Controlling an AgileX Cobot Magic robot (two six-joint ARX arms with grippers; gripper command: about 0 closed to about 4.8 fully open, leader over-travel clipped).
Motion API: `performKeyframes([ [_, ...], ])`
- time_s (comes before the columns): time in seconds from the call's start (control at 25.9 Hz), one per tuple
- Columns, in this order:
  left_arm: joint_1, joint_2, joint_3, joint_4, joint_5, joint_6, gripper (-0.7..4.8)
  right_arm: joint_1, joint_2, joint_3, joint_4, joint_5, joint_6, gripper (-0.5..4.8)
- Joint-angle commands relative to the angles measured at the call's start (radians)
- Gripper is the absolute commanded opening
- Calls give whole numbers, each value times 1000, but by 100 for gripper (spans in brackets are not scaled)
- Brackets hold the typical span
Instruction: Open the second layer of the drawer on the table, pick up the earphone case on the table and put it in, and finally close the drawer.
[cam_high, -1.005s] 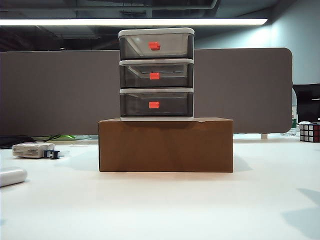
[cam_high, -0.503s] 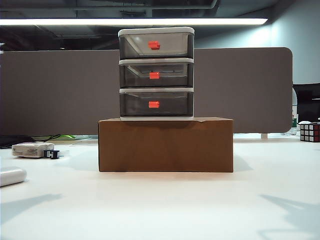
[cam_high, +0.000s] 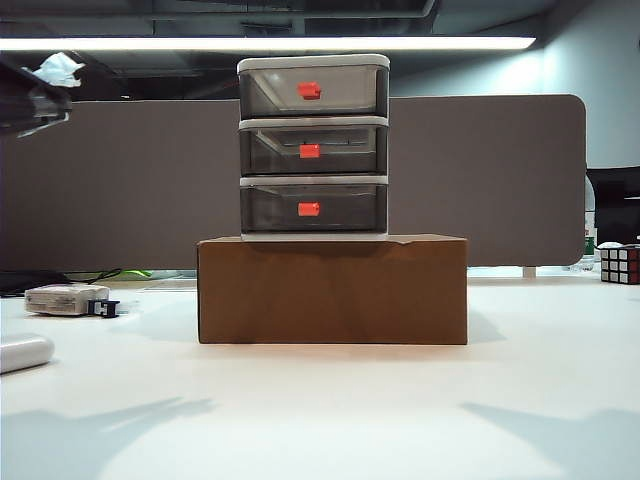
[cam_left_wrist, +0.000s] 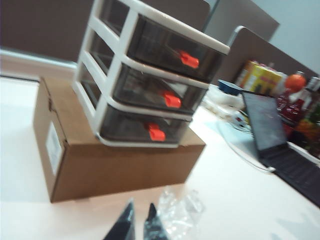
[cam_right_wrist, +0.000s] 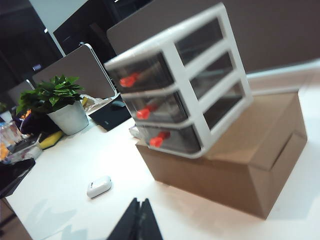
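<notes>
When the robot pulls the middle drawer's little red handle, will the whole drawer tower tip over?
It might. The drawer tower looks like light plastic, tall and narrow, just resting on the cardboard box, so a pull on the middle drawer could slide or tilt it. Both claws, left and right, are shut and away from it.

Black, tapered end effector fingertips (cam_left_wrist: 152, 220)

The right pincer (cam_right_wrist: 139, 220) shows only its two dark fingertips pressed together, hanging above the white desk (cam_right_wrist: 75, 160) with nothing between them. Beyond it the drawer (cam_right_wrist: 185, 82) stands on a brown cardboard box (cam_right_wrist: 235, 165), all three tiers pushed in, the second layer (cam_right_wrist: 160, 106) among them. The earphone case (cam_right_wrist: 99, 186) lies alone on the desk, apart from the box. A potted plant (cam_right_wrist: 57, 102) stands farther off.
</notes>
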Motion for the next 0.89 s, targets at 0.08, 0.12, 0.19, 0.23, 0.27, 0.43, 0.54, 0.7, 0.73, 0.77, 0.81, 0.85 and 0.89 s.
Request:
performKeyframes([
  [0.08, -119, 193, 4, 207, -169, 45, 26, 18, 95, 68, -44, -1, -104, -5],
  [0.12, -137, 243, 6, 255, -188, 47, 26, 25, 118, 77, -45, -2, -116, -5],
  [0.19, -174, 365, 18, 364, -250, 76, 26, 41, 182, 100, -42, 2, -142, -5],
  [0.23, -188, 422, 32, 401, -287, 89, 26, 50, 213, 110, -39, 5, -151, -5],
  [0.27, -204, 496, 57, 441, -320, 98, 26, 61, 248, 122, -32, 6, -167, -5],
  [0.43, -245, 757, 171, 572, -409, 174, 26, 125, 423, 190, -4, 48, -225, -5],
  [0.54, -267, 952, 260, 673, -438, 235, 26, 180, 557, 261, 8, 92, -277, -5],
  [0.7, -295, 1179, 356, 821, -539, 275, 26, 241, 760, 399, 12, 95, -351, -5],
  [0.73, -297, 1213, 368, 854, -548, 275, 26, 245, 806, 433, 11, 95, -375, -5],
  [0.77, -298, 1239, 377, 876, -557, 275, 26, 243, 835, 458, 11, 89, -386, -5],
  [0.81, -298, 1291, 395, 919, -566, 275, 26, 245, 904, 518, 16, 63, -404, -5],
  [0.85, -297, 1311, 404, 933, -567, 275, 26, 248, 934, 545, 23, 48, -404, -5],
  [0.89, -293, 1344, 423, 958, -594, 279, 27, 248, 988, 596, 37, 30, -406, -5],
])
